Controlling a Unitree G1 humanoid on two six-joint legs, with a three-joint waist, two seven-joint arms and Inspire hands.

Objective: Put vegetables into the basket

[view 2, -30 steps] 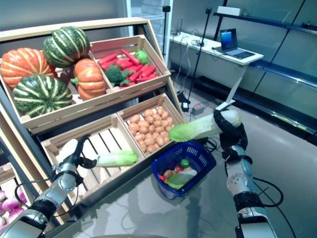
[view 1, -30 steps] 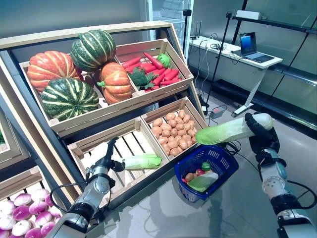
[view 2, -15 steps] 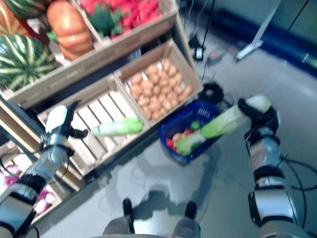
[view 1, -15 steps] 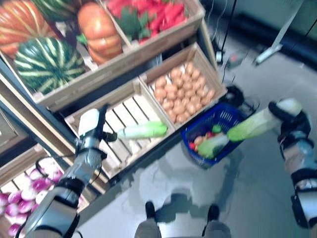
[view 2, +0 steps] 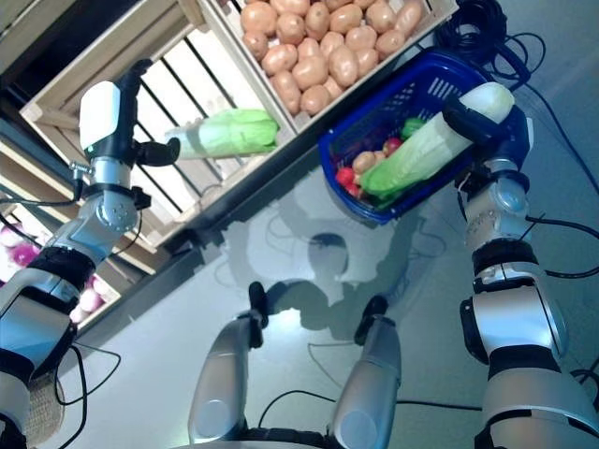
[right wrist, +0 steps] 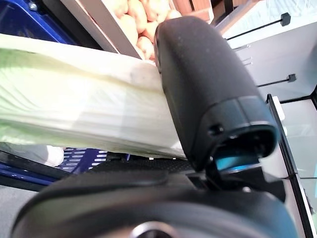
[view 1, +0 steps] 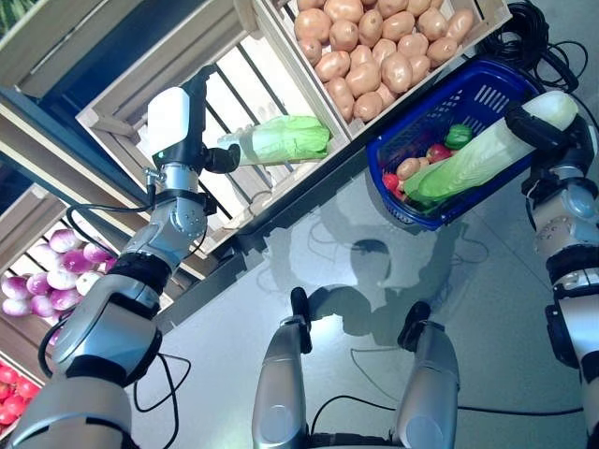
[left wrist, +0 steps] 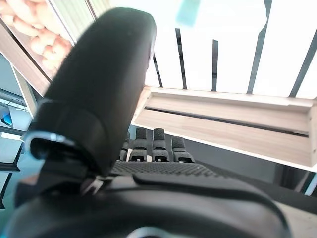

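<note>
My right hand point(view 1: 552, 131) has carried the cabbage point(view 1: 477, 161) over the blue basket point(view 1: 487, 94), fingers wrapped round its stem end, long axis slanting leaf-first inside. Left hand point(view 1: 192, 140): can't tell.

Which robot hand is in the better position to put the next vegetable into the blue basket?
The right robot hand: it is shut on a cabbage whose leafy end already lies over the blue basket. The left robot hand is at the slatted crate, beside another cabbage, far from the basket.
</note>
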